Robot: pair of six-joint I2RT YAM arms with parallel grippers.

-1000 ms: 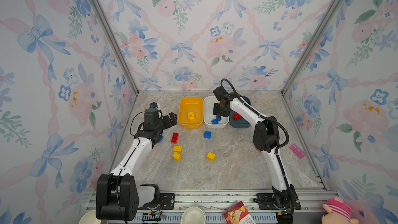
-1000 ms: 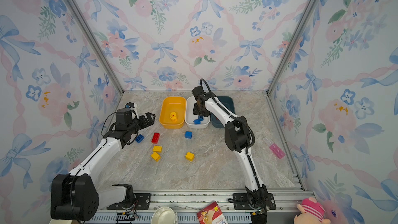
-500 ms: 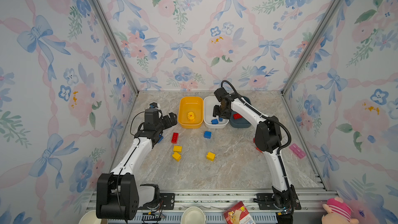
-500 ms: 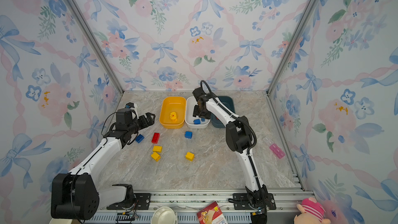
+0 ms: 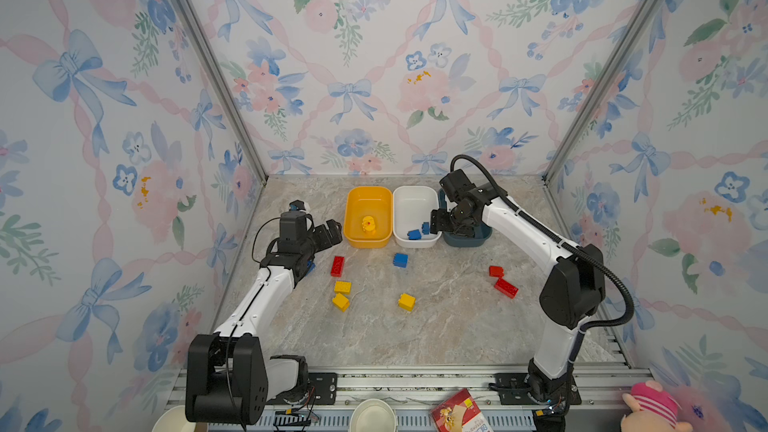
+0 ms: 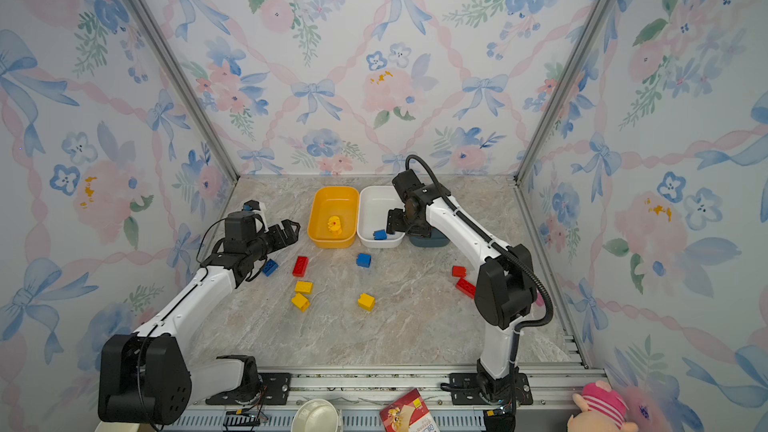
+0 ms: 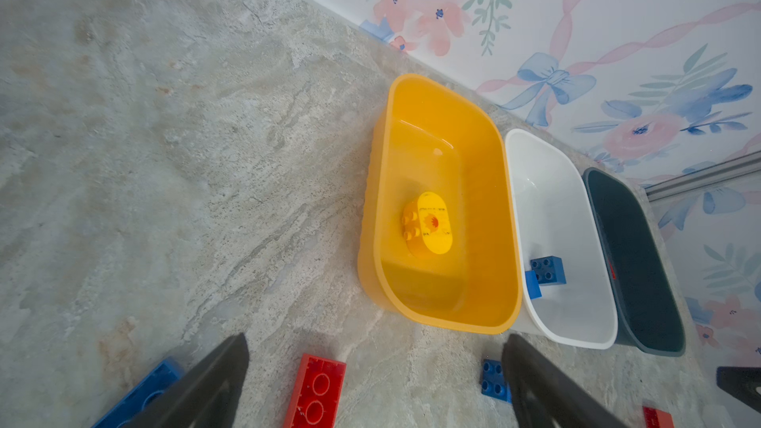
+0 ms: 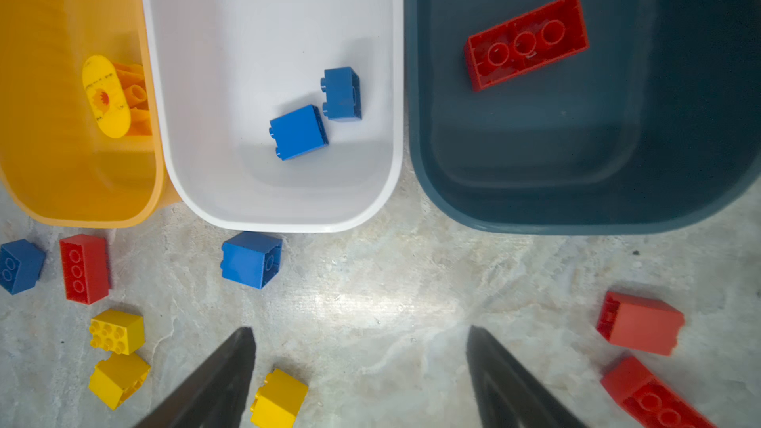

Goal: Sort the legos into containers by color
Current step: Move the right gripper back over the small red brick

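your left end effector point(image 5: 330, 233) hangs over the desk point(image 5: 436, 326) just left of the yellow-orange tub point(image 5: 368, 203). its jaws are wide apart with nothing between them. your right end effector point(image 8: 360, 329) hangs above where the white tub point(image 8: 267, 14) meets the dark teal tub point(image 8: 617, 125), near their front ends. its jaws are also spread and empty.

the three tubs stand side by side at the back of the desk: yellow-orange on the left, white in the middle, dark teal on the right.

in the right wrist view the white tub holds two blue bricks, a larger one point(image 8: 299, 132) and a smaller one point(image 8: 342, 93), just beside each other. the dark teal tub holds one oblong red brick point(image 8: 527, 41), hollow side up. the yellow-orange tub holds one yellow piece point(image 8: 106, 95) with an oval face.

the rest lie loose on the desk:
- a blue square brick point(image 5: 400, 260) sits just in front of the white tub.
- a red oblong brick point(image 5: 337, 265) lies in front of the yellow-orange tub.
- a blue brick by your left arm point(image 6: 269, 268) sits beside it.
- three yellow bricks point(image 5: 342, 287), point(image 5: 340, 302), point(image 5: 407, 302) lie nearer you.
- two red bricks point(image 5: 496, 271), point(image 5: 505, 288) lie off to the right, near each other.
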